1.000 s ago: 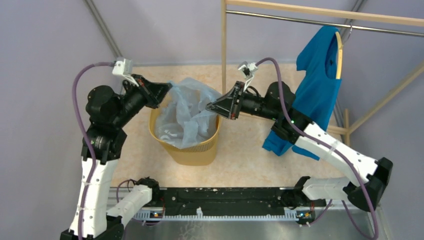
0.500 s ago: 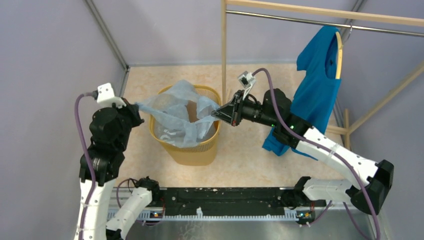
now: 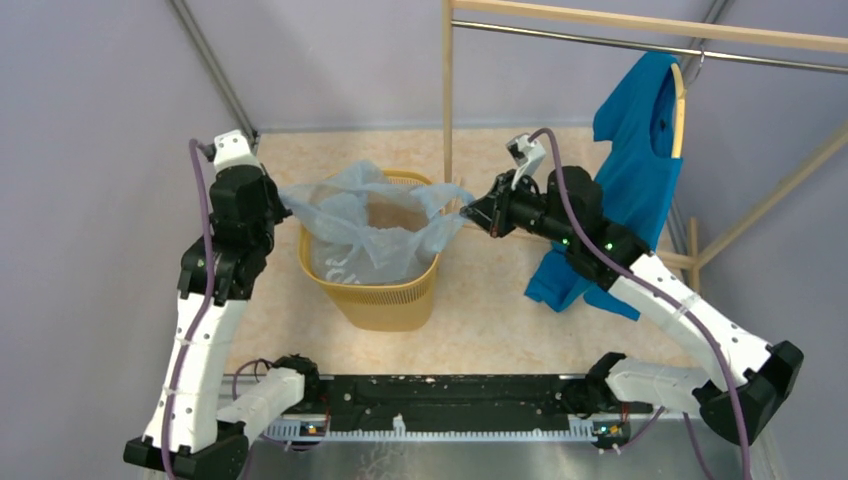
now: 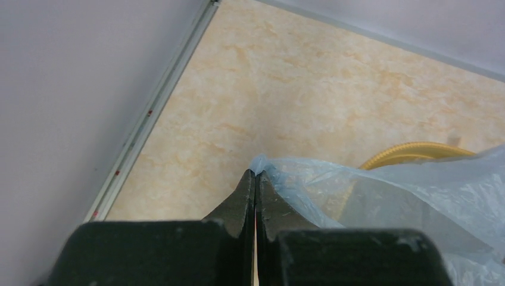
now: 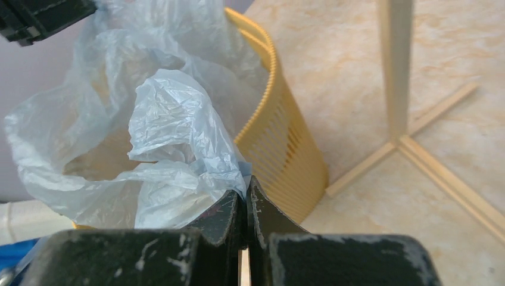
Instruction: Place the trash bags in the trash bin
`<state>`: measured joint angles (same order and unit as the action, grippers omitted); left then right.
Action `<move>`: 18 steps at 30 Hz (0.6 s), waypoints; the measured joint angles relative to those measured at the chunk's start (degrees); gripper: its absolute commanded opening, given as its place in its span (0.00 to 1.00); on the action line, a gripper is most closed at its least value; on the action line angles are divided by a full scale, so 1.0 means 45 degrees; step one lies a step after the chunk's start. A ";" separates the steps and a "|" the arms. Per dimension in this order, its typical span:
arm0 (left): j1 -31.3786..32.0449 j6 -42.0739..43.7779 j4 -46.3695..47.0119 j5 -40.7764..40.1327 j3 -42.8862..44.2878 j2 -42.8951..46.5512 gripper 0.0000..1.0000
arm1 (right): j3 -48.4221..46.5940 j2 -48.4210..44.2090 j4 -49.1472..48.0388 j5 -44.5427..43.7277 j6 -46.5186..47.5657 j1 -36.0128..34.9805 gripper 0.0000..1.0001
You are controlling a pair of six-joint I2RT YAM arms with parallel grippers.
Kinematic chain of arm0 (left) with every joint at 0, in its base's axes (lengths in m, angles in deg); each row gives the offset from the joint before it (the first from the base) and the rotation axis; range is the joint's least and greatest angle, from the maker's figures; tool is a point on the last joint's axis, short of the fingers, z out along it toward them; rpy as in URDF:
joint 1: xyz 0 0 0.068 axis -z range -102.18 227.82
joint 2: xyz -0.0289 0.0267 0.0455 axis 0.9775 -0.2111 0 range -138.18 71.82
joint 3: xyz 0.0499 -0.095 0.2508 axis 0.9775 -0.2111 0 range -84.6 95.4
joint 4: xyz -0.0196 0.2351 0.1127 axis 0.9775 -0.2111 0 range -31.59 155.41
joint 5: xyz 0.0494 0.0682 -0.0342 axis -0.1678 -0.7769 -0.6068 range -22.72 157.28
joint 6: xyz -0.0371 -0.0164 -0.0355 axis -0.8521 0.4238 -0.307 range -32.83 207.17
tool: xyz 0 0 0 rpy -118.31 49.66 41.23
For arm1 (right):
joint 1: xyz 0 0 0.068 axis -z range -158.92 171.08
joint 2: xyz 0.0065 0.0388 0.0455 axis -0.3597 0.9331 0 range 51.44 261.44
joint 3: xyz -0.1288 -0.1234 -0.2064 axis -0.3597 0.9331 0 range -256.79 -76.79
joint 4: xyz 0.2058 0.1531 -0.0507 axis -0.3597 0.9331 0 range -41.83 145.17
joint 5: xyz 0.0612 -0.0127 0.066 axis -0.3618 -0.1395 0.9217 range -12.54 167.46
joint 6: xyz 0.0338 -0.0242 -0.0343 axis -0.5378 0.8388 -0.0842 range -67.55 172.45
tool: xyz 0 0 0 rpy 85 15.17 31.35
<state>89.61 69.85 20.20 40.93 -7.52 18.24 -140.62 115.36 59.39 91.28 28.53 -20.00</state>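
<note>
Beige floor [image 3: 500,300]; left claw [image 4: 256,177], right claw [image 5: 245,186] pinch bag [image 3: 345,215], arms outstretched.

Pale lilac walls [image 3: 90,100] close in a floor [image 3: 500,300] of beige marbled tile. At the far right stands a wooden clothes rack [image 3: 447,90] with a metal rail [image 3: 560,37]. A blue shirt [image 3: 635,170] hangs there on a hanger [image 3: 679,110].
</note>
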 measured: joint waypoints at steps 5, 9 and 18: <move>0.0000 0.0287 -0.0146 -0.0986 0.0214 0.0180 0.00 | -0.0379 -0.0588 0.0952 -0.0695 0.0442 0.0588 0.00; 0.0000 0.0228 -0.0146 -0.1127 0.0248 0.1059 0.00 | -0.0704 -0.0612 0.1190 -0.0670 0.0612 0.0690 0.00; 0.0000 0.0248 0.0967 0.2361 -0.0670 0.3725 0.00 | -0.0816 -0.0801 0.0073 0.2710 0.0170 0.0695 0.04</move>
<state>89.61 70.96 24.55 51.55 -10.53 35.00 -144.29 111.76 59.72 103.48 29.29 -16.87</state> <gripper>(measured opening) 0.006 0.039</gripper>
